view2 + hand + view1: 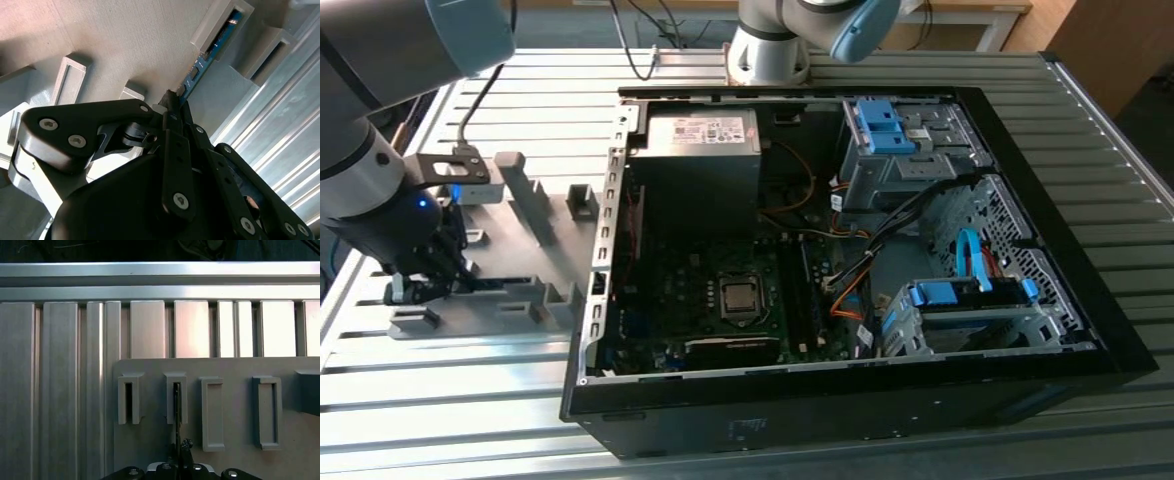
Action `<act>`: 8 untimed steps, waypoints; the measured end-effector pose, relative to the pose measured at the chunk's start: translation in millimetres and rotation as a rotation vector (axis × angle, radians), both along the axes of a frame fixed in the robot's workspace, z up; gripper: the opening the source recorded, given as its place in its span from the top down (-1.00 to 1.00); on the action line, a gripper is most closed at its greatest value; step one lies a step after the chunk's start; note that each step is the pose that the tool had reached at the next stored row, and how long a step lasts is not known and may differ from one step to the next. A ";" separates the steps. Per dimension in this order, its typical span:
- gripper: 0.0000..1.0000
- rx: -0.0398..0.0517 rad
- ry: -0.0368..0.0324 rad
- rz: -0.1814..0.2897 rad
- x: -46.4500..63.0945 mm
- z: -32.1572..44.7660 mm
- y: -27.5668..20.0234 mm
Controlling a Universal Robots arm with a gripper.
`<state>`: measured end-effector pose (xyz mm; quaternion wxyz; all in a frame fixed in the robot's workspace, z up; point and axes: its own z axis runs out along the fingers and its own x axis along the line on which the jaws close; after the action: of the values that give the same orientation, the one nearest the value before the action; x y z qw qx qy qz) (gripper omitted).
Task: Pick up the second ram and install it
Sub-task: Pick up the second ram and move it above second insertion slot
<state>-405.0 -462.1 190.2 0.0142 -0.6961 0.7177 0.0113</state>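
Two-fingered, pressed together, pinches the second ram (pixel 207 57) edge-on at the gripper (pixel 174 102) tips in the second wrist view. Stands on edge in a slot of the grey holder tray (pixel 125 40), far end seated in its pocket. Risks binding against the slot walls or slipping from so thin a hold if pulled askew. Farther off across the worktop (pixel 454 420), well apart toward the exterior view's right: open computer case (pixel 854 410).

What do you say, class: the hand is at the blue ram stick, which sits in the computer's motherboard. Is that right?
No. The hand is at the blue ram stick, but the stick sits in a slot of the grey holder tray, not the motherboard, as the second wrist view shows.
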 end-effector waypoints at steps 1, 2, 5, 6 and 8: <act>0.72 0.0000 0.0001 0.000 0.0 0.9 0.0; 0.72 0.0000 0.0000 0.000 0.0 1.8 0.0; 0.72 0.0000 0.0000 0.000 0.0 4.4 0.0; 0.72 0.0000 0.0000 0.000 0.0 5.2 0.0; 0.72 0.0001 -0.0001 0.000 0.0 6.3 0.0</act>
<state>-405.0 -462.1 196.6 0.0143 -0.6961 0.7177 0.0113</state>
